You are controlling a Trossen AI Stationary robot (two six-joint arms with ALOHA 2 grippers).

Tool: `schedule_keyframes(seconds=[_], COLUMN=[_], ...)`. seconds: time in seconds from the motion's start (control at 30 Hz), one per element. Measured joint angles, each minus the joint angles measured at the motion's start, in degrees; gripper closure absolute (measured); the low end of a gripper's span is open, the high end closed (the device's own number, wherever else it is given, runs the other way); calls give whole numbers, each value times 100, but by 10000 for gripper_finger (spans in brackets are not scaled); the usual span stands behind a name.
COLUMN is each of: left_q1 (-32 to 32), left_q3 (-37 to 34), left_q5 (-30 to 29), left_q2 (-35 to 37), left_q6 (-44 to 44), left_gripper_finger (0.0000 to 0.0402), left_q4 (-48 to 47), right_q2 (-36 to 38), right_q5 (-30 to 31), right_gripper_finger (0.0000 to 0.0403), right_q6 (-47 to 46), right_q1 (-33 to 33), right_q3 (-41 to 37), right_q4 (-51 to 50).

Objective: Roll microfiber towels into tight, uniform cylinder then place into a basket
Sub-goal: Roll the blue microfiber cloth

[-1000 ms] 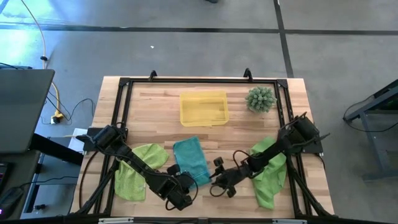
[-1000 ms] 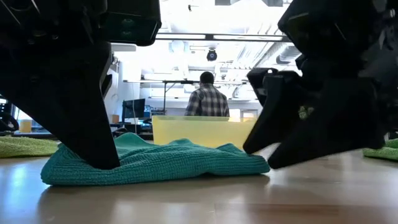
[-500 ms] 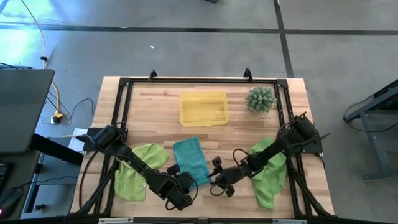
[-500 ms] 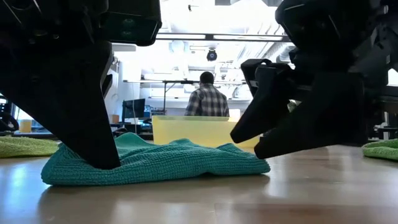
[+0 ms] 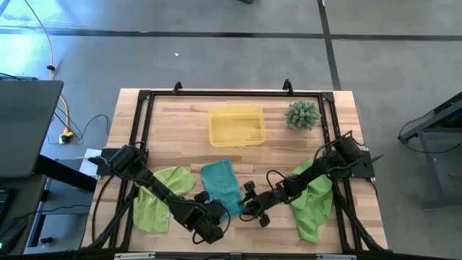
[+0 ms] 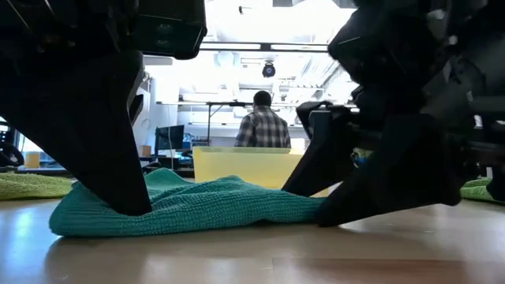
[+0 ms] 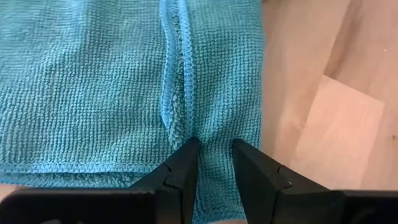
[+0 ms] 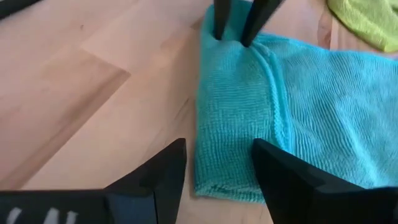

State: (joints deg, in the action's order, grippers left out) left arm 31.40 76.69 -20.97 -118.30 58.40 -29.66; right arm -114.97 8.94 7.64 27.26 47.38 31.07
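The teal towel [image 5: 222,185] lies loosely folded on the wooden table, near the front edge, with a hemmed edge [image 7: 179,68] lying over it. My left gripper [image 5: 219,210] stands on its near left part, partly open on the cloth [image 7: 216,149]. My right gripper [image 5: 243,209] is open and low at the towel's near right corner [image 8: 217,180], with one finger over bare wood and one over the cloth. Two lime-green towels [image 5: 314,202] lie flat at the left [image 5: 162,195] and under my right arm. The yellow basket [image 5: 236,124] stands at the far middle. My left gripper holds its two fingers apart over a narrow strip of the teal towel [image 7: 216,163], just beside the hemmed edge and close to the towel's near edge. The fingers come from above, slanting from the near side. The towel stays lying on the table, slack. My right gripper's finger [image 6: 327,209] stands at the towel's right end [image 6: 312,211]; it touches the cloth.
A spiky green plant [image 5: 302,114] stands at the far right of the table. A black frame [image 5: 144,97] runs around the tabletop. Bare wood lies between the teal towel and the basket. A person [image 6: 263,126] stands in the room behind.
My right gripper has moved toward the table's left edge and down, from clear of the teal towel to its right end, staying open. The towel's right end has flattened a little against it.
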Motion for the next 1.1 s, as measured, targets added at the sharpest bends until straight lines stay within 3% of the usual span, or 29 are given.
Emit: schedule_keyframes(seconds=[0.33,0.57,0.73,0.9,1.1], left_q1=[11,11,81,197,294], left_q3=[89,690,1112,1275,1276], left_q5=[302,583,574,405,200], left_q2=[22,22,22,22,22], left_q6=[-197,-867,-1102,-1145,-1107], left_gripper_finger=[311,303,303,303,303], left_q4=[-40,-473,-647,-646,-658], right_q2=[-16,-23,-23,93,286], right_q5=[-114,-101,-271,-1139,-2669], right_gripper_finger=[312,390,396,399,399], right_q6=[-491,-517,-825,-1839,-3813], right_q1=[-48,-65,-90,-257,-653], right_q3=[8,0,-7,-17,-35], right_q4=[-209,-264,-241,-244,-222])
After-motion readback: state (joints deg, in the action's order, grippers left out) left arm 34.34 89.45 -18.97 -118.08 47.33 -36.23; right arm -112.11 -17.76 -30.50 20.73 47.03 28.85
